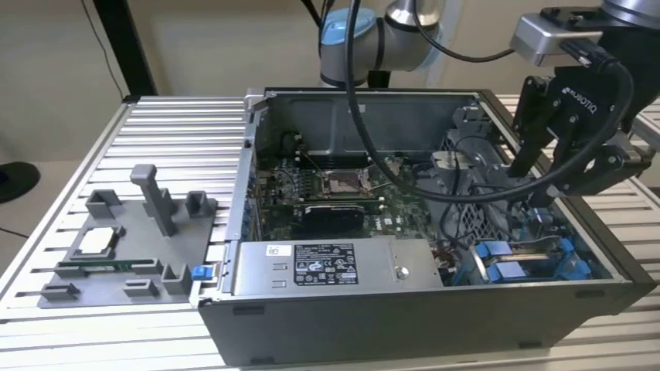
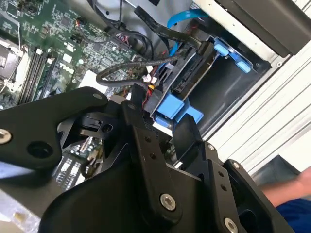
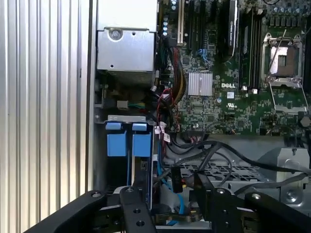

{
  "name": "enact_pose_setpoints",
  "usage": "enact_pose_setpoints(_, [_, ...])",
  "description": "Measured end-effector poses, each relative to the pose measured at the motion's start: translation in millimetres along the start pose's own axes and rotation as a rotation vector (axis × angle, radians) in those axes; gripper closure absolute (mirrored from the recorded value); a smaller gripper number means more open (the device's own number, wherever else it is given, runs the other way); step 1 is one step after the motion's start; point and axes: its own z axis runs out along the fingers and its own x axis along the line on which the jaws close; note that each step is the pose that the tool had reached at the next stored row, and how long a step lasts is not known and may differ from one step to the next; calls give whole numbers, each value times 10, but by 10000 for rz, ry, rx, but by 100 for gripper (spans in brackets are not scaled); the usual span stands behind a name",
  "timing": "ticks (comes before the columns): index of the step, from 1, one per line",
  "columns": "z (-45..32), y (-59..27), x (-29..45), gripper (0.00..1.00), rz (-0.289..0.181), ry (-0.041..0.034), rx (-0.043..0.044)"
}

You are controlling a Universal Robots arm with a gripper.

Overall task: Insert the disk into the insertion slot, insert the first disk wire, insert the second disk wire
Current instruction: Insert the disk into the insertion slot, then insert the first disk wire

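Just ahead of my spread, empty black gripper [image 2: 160, 119], the flat silver-grey disk [image 2: 187, 80] in its blue carrier sits in the grey metal slot [image 2: 228, 86]; I judge wiring is in hand, needing a precise pinch on the thin black cable [image 2: 126, 73].

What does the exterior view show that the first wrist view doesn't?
Exterior view: the grey parts fixture beside the case and the arm's blue-capped joint. First wrist view: the finned silver heatsink on the motherboard, seen from above. Both: the processor socket, the power-supply box and the blue-railed insertion slot.
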Motion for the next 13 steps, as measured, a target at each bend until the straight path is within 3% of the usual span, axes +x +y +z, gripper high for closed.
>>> enact_pose_setpoints(4, [30,11,-26,0,-225,158,39])
enact_pose_setpoints(9, [70,45,-29,0,-443,279,77])
enact_pose_setpoints(13, [85,58,-35,0,-595,349,302])
